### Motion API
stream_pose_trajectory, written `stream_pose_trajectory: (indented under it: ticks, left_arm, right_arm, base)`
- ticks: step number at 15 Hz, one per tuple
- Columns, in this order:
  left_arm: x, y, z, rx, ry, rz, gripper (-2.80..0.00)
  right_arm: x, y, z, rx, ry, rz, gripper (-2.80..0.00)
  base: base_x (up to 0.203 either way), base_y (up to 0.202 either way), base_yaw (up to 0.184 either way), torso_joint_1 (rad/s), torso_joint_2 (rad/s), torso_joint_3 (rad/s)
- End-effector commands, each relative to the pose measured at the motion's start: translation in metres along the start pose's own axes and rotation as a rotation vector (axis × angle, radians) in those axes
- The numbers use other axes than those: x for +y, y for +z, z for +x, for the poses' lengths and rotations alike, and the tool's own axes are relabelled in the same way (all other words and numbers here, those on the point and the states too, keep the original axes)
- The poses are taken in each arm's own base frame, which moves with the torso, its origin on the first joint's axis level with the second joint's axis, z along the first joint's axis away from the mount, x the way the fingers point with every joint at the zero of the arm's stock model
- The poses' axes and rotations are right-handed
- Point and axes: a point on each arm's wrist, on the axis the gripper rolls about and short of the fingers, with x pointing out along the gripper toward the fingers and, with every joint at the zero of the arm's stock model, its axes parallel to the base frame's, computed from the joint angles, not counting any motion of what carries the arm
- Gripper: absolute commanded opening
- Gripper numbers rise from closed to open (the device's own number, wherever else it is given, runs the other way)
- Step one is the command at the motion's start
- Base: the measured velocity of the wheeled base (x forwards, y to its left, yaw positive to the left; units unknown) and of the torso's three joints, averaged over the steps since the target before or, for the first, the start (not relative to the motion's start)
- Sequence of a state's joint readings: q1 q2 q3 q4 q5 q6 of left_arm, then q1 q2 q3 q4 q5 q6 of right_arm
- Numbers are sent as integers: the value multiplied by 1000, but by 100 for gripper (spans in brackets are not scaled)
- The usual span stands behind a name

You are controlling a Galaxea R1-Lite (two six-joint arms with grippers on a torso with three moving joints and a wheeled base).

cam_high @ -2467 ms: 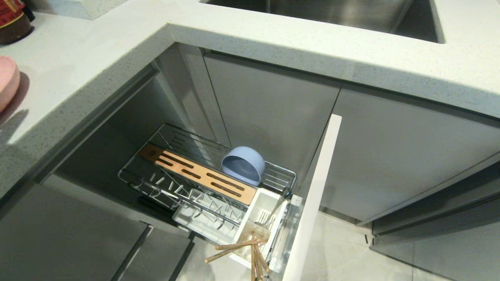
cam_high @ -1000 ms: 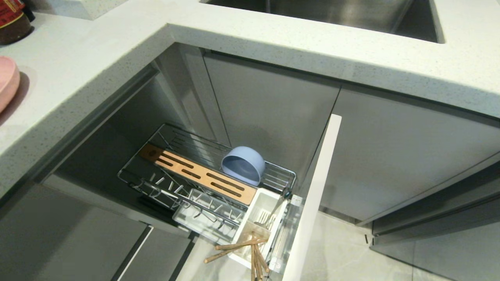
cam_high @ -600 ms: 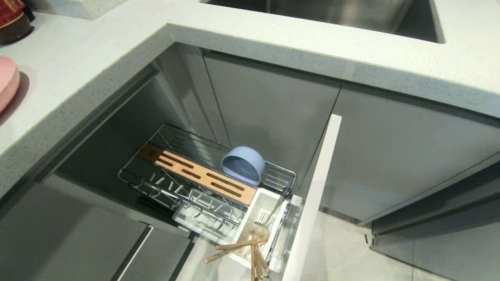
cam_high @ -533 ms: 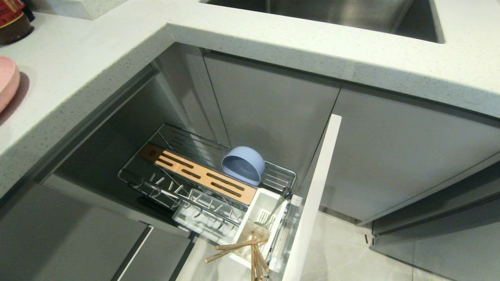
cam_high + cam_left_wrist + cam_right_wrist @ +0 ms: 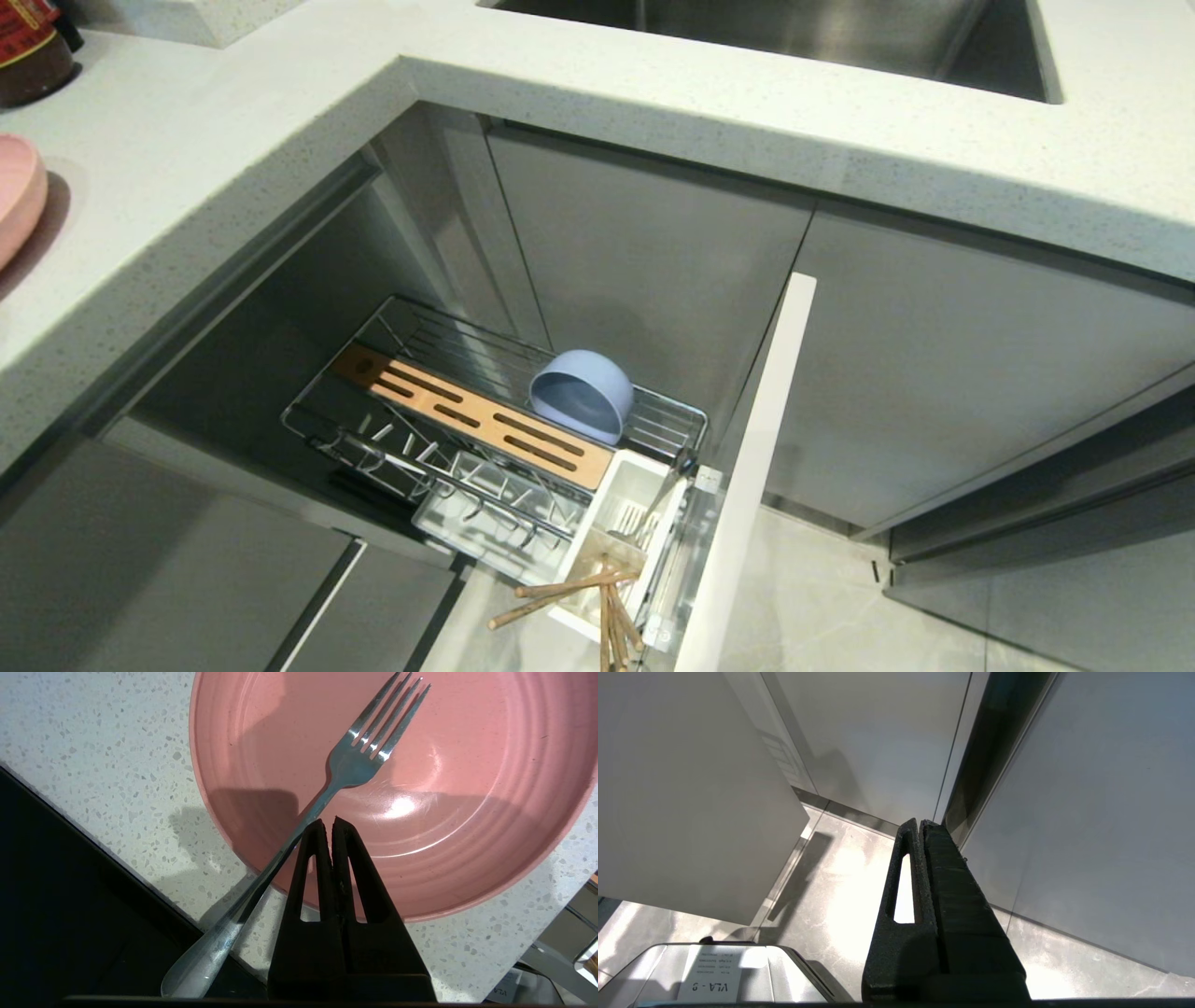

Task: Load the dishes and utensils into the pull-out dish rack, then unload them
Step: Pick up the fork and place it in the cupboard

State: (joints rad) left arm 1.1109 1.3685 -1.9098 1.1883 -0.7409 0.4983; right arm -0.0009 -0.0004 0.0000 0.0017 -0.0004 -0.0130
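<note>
moved: nothing in head view | left gripper (image 5: pixel 327 823) jaws closed, seemingly empty | silver fork (image 5: pixel 327 798) across pink plate (image 5: pixel 467 812)

A white label (image 5: pixel 706 980) on the robot's grey base (image 5: pixel 794 970), seen in the right wrist view just beside the closed right gripper (image 5: pixel 920 823), carries the upside-down letters "VLA" beneath smaller print too fine to read. In the left wrist view, faint letters that look like "VLA" show on a grey part (image 5: pixel 507 989) at the countertop's (image 5: pixel 93 756) edge. A red label (image 5: pixel 26 23) on a dark bottle (image 5: pixel 33 51) on the countertop bears gold characters that cannot be made out.
</note>
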Motion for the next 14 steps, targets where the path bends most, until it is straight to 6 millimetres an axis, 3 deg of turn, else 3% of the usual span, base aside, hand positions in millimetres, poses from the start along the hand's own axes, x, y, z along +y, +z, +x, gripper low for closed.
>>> stream_pose_trajectory:
  ticks: [1, 10, 11, 14]
  left_arm:
    - [3, -2, 4, 14, -11, -15, -280]
    - [8, -7, 11, 35, -22, -30, -280]
    - [7, -6, 10, 33, -21, -28, 0]
    - [6, -6, 9, 31, -20, -27, 0]
  right_arm:
    - [0, 0, 0, 0, 1, -1, -280]
    - [0, 0, 0, 0, 0, -1, -280]
    - [0, 0, 0, 0, 1, -1, -280]
    - [0, 0, 0, 0, 1, -1, -280]
  base:
    - [0, 0, 0, 0, 0, 0]
    - [0, 0, 0, 0, 0, 0]
    - [0, 0, 0, 0, 0, 0]
    - [0, 0, 0, 0, 0, 0]
